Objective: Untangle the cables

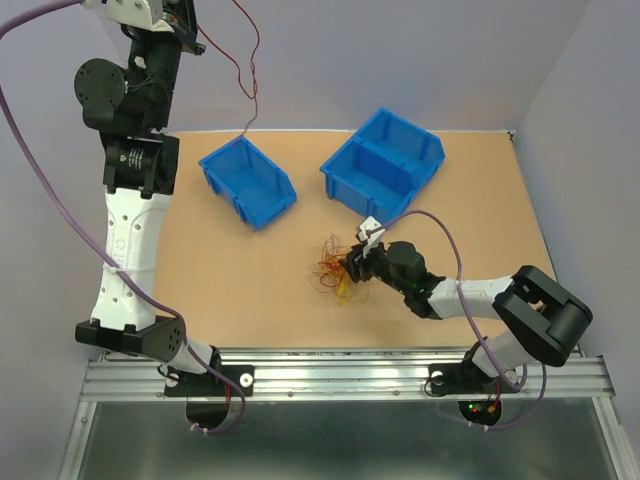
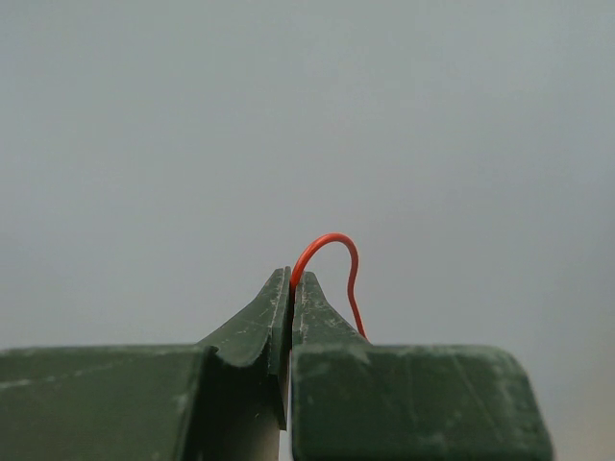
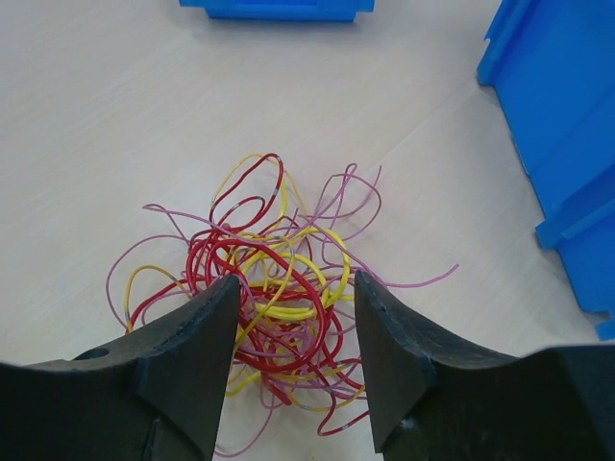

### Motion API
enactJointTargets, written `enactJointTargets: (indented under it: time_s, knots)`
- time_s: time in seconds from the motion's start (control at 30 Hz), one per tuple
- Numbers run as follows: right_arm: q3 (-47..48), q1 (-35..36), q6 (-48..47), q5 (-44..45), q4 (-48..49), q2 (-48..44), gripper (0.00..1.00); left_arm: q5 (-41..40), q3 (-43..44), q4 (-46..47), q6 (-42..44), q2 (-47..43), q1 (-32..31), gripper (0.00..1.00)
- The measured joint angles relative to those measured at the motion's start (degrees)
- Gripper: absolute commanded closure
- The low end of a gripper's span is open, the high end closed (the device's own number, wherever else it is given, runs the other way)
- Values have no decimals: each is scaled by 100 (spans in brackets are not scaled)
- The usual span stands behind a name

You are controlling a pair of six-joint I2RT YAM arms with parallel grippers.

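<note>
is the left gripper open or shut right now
Shut: in the left wrist view the left gripper has its jaws pressed together, pinching a red wire.

Legible text, labels, brands, numbers, signs: none recorded in any view. One entry noted: a small pale marking on the black joint housing [image 1: 135,158] of the left arm [image 1: 128,240], at about 10 o'clock in the top view. It is too small and blurred to be read.
</note>
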Motion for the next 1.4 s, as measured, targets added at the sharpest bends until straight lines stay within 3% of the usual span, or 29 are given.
enactJointTargets:
  time_s: [0.33,0.7,1.17,1.4]
  knots:
    - [-195,0,28,22,52,-264,43,-341,-791,470,315,-120,190,100]
    - [-540,0,46,17,87,-833,43,149,-1213,533,-92,855,1303,100]
    - [-686,0,63,20,133,-1102,43,857,-3145,962,4,1156,1458,100]
    - [-717,0,66,42,144,-1169,44,1075,-4430,1211,243,597,1458,100]
